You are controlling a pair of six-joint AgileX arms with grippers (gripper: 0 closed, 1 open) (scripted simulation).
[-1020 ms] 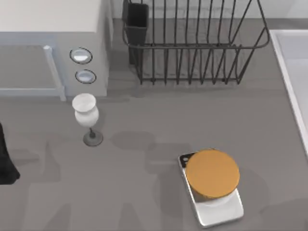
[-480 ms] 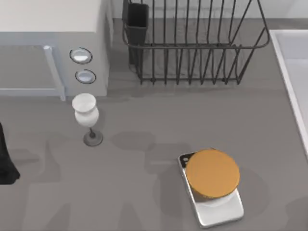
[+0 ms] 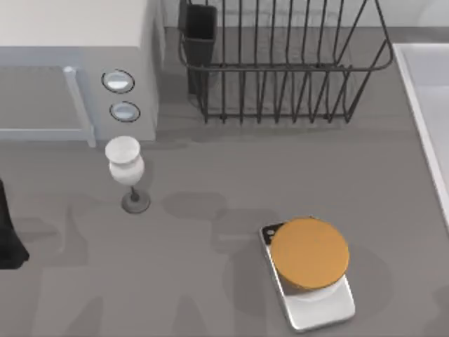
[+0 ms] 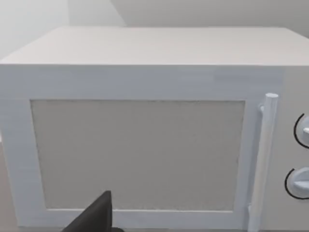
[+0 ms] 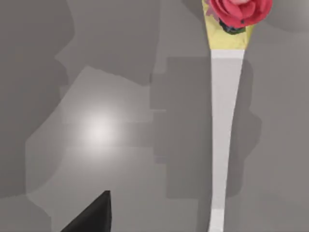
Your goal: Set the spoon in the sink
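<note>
Pale grey, the spoon (image 5: 224, 130) lies flat on the bench under our right pincer (image 5: 91, 215), whose grip we cannot tell, so we judge we are at the approach: next descend, grasp its handle, then carry it to the sink (image 3: 429, 112) at the bench's right edge.

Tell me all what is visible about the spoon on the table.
The spoon lies flat on the grey table, seen from the right wrist. Its long, slim handle is pale grey-white and smooth, widening to a yellowish end that bears a red rose-like ornament with a dark base. Nothing grips it; only the table touches it, and it casts a soft shadow.
</note>
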